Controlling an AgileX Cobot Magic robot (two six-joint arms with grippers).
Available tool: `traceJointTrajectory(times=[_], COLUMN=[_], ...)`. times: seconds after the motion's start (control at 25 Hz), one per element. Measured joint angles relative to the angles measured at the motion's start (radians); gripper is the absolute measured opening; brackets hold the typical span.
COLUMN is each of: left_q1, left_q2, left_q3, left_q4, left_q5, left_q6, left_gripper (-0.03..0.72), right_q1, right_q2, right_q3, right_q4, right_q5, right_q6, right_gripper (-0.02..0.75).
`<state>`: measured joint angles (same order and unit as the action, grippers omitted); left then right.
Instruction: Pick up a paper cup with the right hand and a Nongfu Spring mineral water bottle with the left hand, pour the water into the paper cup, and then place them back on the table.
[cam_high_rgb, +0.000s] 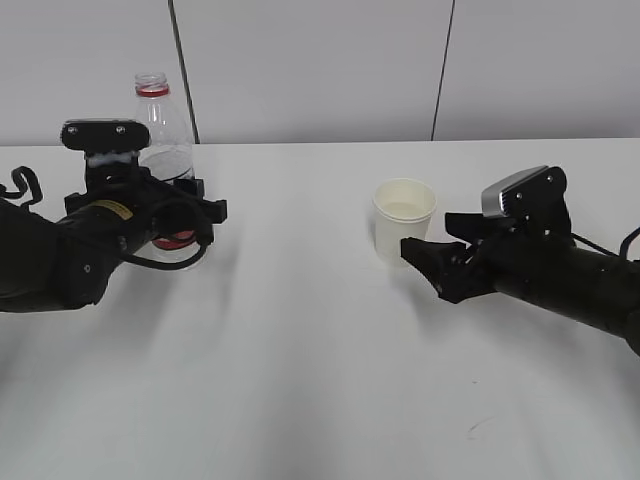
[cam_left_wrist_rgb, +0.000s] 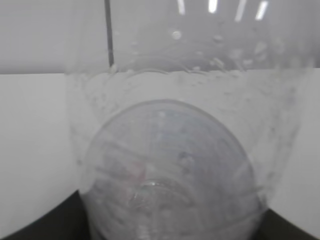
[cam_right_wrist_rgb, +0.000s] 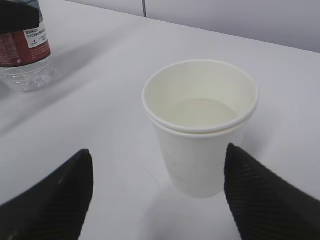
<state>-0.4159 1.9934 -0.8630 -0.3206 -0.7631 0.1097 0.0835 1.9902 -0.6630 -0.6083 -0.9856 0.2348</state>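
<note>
Standing upright on the table (cam_high_rgb: 320, 380), the paper cup (cam_high_rgb: 404, 218) is flanked by the spread jaws of the right hand (cam_high_rgb: 440, 262); no contact is seen, and liquid is visible in the cup's bottom. The Nongfu Spring mineral water bottle (cam_high_rgb: 163, 140) is seen uncapped at far left, upright, base on the table. It is bracketed by the left hand (cam_high_rgb: 190, 205), jaws part-way apart; the hand is gripping it.

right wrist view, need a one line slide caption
Open right gripper faces an upright paper cup standing on the white table, bottle behind at left.
</note>
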Motion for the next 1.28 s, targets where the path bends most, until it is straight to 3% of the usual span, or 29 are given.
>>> traceJointTrajectory(times=[0.36,0.56,0.68,1.28], left_q1=[0.0,0.0,0.0,-0.014], left_q2=[0.0,0.0,0.0,-0.195], left_q3=[0.0,0.0,0.0,0.0], left_q4=[0.021,0.051,0.053,0.005], left_q5=[0.002,0.004,0.003,0.088], left_q6=[0.015,0.039,0.056,0.087], left_gripper=[0.37,0.531,0.585,0.595], right_q1=[0.0,0.0,0.0,0.0], right_q2=[-0.057,-0.079,-0.098,-0.248], right_q3=[0.039,0.039,0.039,0.041], right_q4=[0.011,0.011,0.012,0.012], right_q5=[0.002,0.002,0.002,0.094], right_q6=[-0.013,-0.014,-0.015,-0.007], right_gripper=[0.596,0.596,0.596,0.596])
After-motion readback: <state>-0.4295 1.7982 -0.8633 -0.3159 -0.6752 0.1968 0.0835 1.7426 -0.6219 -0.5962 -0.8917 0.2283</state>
